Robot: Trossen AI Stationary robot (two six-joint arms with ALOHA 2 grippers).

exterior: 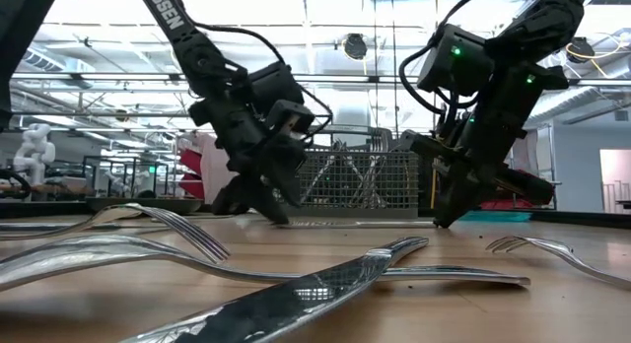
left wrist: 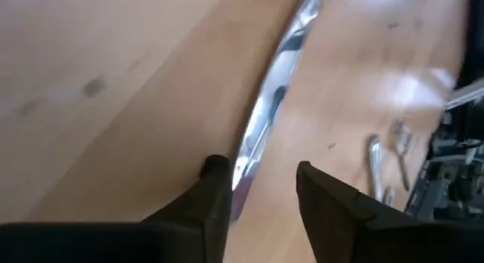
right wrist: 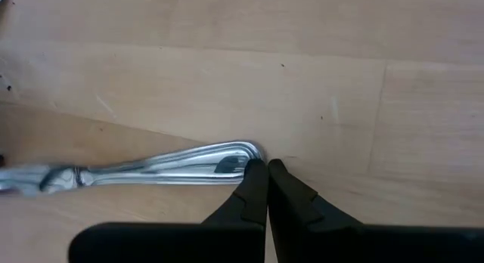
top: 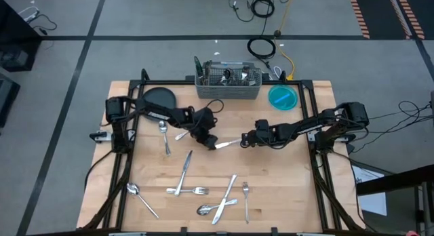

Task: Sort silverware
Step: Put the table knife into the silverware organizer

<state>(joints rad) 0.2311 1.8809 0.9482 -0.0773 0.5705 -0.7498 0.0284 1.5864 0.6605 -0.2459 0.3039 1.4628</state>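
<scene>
One knife lies mid-table between both tools — left tool spread around its blade, right tool pressed together at the handle end; blade should be centred between fingers before closing — flat metal slips easily

Shiny silver cutlery on a pale wooden table; black plate, turquoise bowl, grey mesh caddy.

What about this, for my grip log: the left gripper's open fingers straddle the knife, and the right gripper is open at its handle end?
Not quite: the right gripper is shut at the knife's handle end, as the right wrist view shows. The rest holds.
</scene>
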